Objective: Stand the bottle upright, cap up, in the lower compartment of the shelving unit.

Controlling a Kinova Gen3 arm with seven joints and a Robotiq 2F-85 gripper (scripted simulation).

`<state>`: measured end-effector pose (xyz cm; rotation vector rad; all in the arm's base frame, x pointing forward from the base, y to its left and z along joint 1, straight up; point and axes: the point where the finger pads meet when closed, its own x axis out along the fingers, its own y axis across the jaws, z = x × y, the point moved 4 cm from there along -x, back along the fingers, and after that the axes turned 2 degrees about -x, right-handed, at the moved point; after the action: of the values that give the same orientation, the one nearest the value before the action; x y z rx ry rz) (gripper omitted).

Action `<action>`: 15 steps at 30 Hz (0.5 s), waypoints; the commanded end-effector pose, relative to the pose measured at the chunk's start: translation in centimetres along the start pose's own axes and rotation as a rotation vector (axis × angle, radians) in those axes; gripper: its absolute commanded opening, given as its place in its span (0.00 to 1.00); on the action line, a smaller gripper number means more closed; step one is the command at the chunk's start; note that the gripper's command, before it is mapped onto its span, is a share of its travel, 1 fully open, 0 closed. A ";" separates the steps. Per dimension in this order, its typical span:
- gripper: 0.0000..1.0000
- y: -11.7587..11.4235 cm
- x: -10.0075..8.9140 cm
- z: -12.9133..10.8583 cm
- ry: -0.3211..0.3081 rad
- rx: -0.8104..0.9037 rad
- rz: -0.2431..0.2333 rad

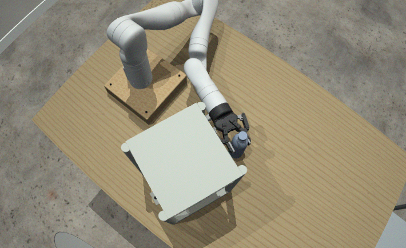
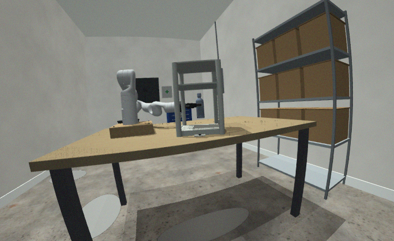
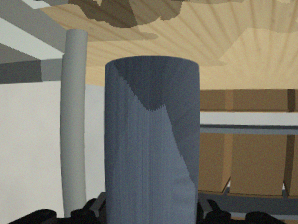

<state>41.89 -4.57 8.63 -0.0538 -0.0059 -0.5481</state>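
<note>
My gripper (image 1: 237, 139) is shut on the grey-blue bottle (image 1: 240, 144). The bottle stands upright, cap up, held above the table just beside the right side of the small grey shelving unit (image 1: 183, 162). In the side view the bottle (image 2: 200, 107) shows behind the unit, at about the height of the lower compartment, with the gripper (image 2: 194, 105) reaching to it from the left. In the wrist view the bottle's body (image 3: 152, 149) fills the middle between the black fingers, with a grey post of the unit (image 3: 75, 119) at its left.
The arm's wooden base block (image 1: 145, 89) sits on the table to the left of the unit. A tall grey storage rack with cardboard boxes (image 2: 303, 80) stands on the floor to the right of the table. The wooden table (image 1: 306, 147) stretches on to the right of the bottle.
</note>
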 end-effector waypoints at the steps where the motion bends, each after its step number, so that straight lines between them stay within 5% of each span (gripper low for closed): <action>1: 0.00 0.5 -0.1 0.1 -0.002 0.005 -0.001; 15: 0.00 0.9 -0.1 -0.1 0.011 0.007 -0.105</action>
<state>42.02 -4.41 8.57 -0.0504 -0.0008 -0.6571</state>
